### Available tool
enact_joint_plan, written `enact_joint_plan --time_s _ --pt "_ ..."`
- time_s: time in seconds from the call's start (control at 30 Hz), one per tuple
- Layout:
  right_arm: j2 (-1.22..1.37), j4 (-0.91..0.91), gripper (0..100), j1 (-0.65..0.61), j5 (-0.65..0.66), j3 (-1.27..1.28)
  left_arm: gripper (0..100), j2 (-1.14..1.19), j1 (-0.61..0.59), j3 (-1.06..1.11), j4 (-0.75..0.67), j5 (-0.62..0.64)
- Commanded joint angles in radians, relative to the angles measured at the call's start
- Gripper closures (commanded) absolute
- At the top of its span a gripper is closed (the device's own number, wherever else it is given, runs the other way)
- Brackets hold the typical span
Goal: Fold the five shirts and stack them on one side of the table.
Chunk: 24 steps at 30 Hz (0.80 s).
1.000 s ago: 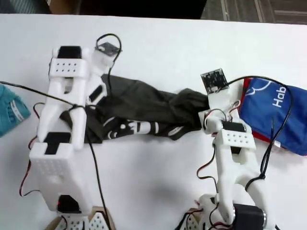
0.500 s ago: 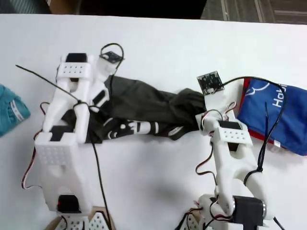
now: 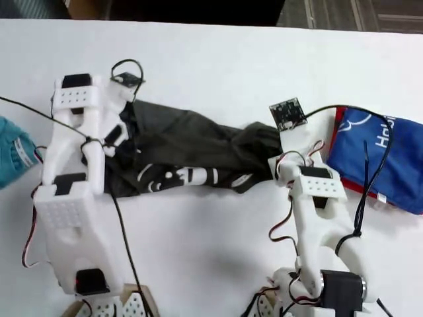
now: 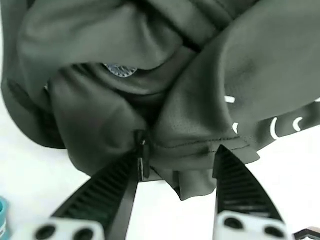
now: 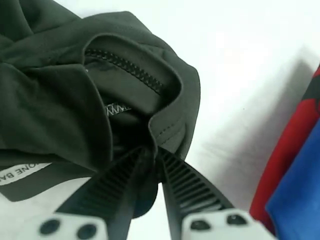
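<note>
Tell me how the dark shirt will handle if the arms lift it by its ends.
Probably floppy: the dark shirt lies bunched in soft folds, so it would likely sag between the grips. It looks thin, so probably light. The smooth cloth might slip from the right gripper, which pinches just a small fold near the collar.

left gripper (image 4: 181, 152) spread — right gripper (image 5: 152, 151) pinched

1. A dark grey-green shirt (image 3: 192, 148) with white print lies crumpled, bunched into a long band between the other two.
2. A blue shirt (image 3: 373, 158) with red trim and white lettering lies flat, far right in the high view.
3. A teal shirt (image 3: 13, 155) lies far left, partly cut off.
</note>
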Motion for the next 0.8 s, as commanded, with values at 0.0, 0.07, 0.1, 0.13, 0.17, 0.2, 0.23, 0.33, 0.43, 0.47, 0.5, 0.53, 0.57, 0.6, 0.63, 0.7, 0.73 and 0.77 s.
enact_joint_plan --time_s 0.0,0.07,0.1,0.13,0.17,0.2,0.23,0.33,0.43,0.47,0.5,0.53,0.57,0.6,0.63,0.7,0.73,0.77 --pt "-0.001 -0.019 97.8 -0.008 -0.008 -0.044 77 -0.003 -0.008 -0.025 0.012 -0.005" --pt "-0.002 -0.019 97.8 -0.008 -0.008 -0.044 77 -0.003 -0.008 -0.001 0.006 -0.005" --pt "-0.002 -0.019 97.8 -0.008 -0.008 -0.044 77 -0.003 -0.008 0.016 0.005 -0.006" --pt "-0.004 -0.019 97.8 -0.008 -0.008 -0.044 77 -0.003 -0.008 0.033 0.003 -0.006" --pt "-0.004 -0.019 97.8 -0.008 -0.008 -0.044 77 -0.003 -0.008 0.045 0.003 -0.006" --pt "-0.004 -0.019 97.8 -0.008 -0.008 -0.044 77 -0.003 -0.008 0.053 0.003 -0.006" --pt "-0.004 -0.019 97.8 -0.008 -0.008 -0.044 77 -0.005 -0.008 0.056 0.005 -0.006" --pt "-0.004 -0.019 97.8 -0.008 -0.008 -0.044 79 -0.006 -0.008 0.050 0.011 -0.006" --pt "-0.004 -0.019 97.8 -0.008 -0.008 -0.044 91 -0.014 -0.008 0.048 0.009 -0.006" --pt "-0.004 -0.019 97.8 -0.008 -0.008 -0.044 96 -0.015 -0.008 0.047 0.011 -0.006" --pt "-0.004 -0.019 97.8 -0.008 -0.008 -0.044 98 -0.015 -0.008 0.039 0.014 -0.003" --pt "-0.004 -0.019 97.8 -0.008 -0.008 -0.044 97 -0.015 -0.008 0.028 0.020 0.002" --pt "-0.004 -0.019 97.8 -0.008 -0.008 -0.044 97 -0.015 -0.008 0.013 0.035 0.002" --pt "-0.004 -0.019 97.8 -0.008 -0.008 -0.044 98 -0.015 -0.005 -0.007 0.048 0.002" --pt "-0.004 -0.019 97.8 -0.008 -0.008 -0.044 98 -0.015 -0.002 -0.030 0.063 0.002" --pt "-0.004 -0.019 97.8 -0.008 -0.008 -0.044 97 -0.015 0.000 -0.088 0.091 0.002" --pt "-0.004 -0.019 97.8 -0.008 -0.008 -0.044 97 -0.015 0.000 -0.124 0.107 0.002" --pt "-0.004 -0.019 97.8 -0.008 -0.008 -0.044 97 -0.015 0.000 -0.163 0.124 0.002"
